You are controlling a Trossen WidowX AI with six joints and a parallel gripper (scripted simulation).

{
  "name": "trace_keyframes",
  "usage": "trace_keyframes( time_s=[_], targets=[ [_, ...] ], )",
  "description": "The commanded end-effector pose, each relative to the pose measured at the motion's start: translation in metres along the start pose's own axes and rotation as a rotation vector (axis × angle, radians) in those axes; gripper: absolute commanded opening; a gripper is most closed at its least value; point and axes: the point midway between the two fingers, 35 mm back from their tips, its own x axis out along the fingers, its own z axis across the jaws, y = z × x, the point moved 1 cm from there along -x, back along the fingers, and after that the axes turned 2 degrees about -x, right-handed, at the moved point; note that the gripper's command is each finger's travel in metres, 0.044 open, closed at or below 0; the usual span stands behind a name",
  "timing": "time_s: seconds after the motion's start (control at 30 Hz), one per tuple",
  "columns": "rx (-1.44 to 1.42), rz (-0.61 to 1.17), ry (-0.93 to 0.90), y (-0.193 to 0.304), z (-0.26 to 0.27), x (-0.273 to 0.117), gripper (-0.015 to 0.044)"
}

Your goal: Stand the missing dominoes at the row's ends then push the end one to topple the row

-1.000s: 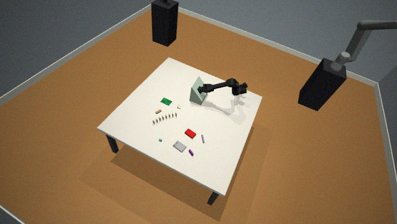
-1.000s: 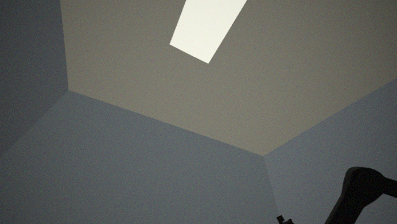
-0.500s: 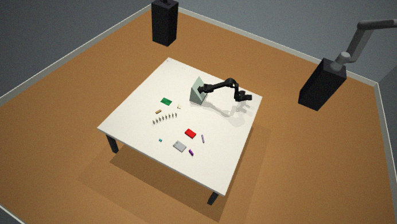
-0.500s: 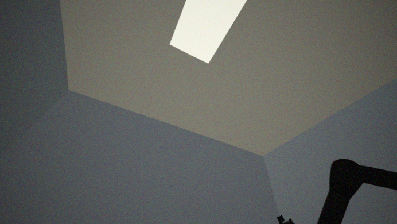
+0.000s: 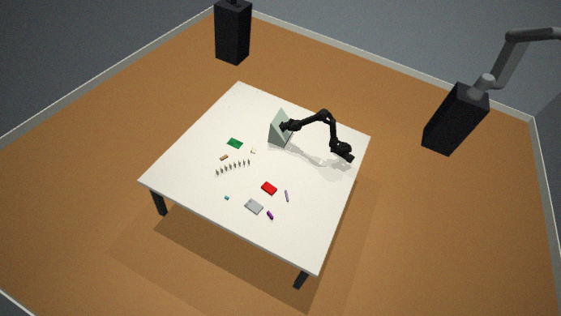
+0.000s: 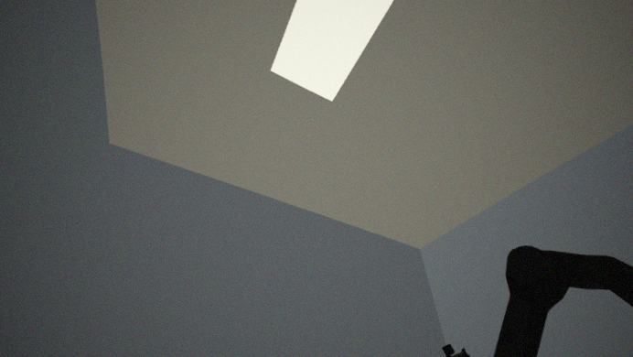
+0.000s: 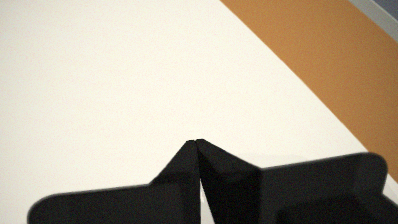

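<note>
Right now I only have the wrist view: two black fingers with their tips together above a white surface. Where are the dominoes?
Observer: In the top view, a row of eight upright dominoes stands on the white table, well to the left of the gripper.
Operator: Anything lying close to that row?
Observer: Yes, a small brown block lies just above its left half in the top view.
Operator: And what holds the arm up?
Observer: Its other end is at a pale green wedge.
</note>
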Motion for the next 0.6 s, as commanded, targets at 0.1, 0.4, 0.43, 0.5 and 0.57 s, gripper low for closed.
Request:
trace_keyframes(
  time_s=[0.1,0.4,0.43,0.5,0.57],
  targets=[
    [0.224,0.173,0.142,0.05,-0.046,-0.043,0.0],
    [0.522,0.448,0.364,0.138,-0.083,-0.125,0.0],
    [0.554,0.484,0.391,0.149,-0.085,-0.137,0.0],
    [0.617,0.555,0.446,0.171,-0.088,-0.161,0.0],
    [0.612,0.59,0.534,0.18,-0.103,-0.185,0.0]
  ],
)
